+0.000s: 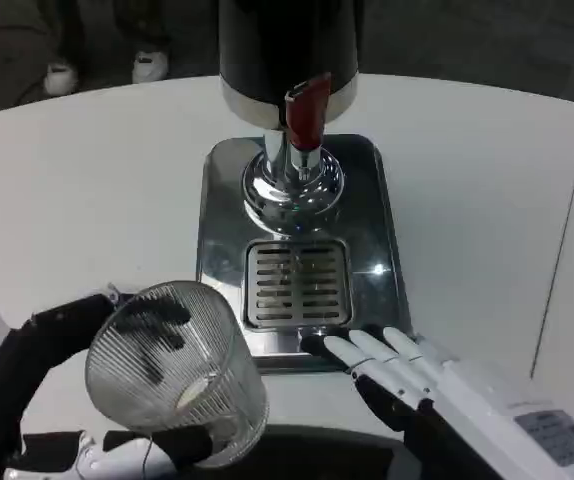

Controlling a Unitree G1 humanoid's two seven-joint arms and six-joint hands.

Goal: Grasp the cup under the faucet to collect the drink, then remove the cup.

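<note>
A clear ribbed glass cup (179, 375) is at the lower left, gripped by my left hand (87, 400), whose black fingers wrap around its sides. The cup sits left of the dispenser's drip grate (297, 283), not under the faucet. The faucet has a red lever (305, 108) on a chrome spout (292, 180), below a black dispenser body (287, 45). My right hand (407, 375) lies at the front edge of the steel base tray (387, 250), its fingers extended toward the grate and holding nothing.
The white round table (87, 190) spreads to both sides of the dispenser. A seam in the table runs down the right side (562, 240). A person's white shoes (102, 70) stand on the floor beyond the far edge.
</note>
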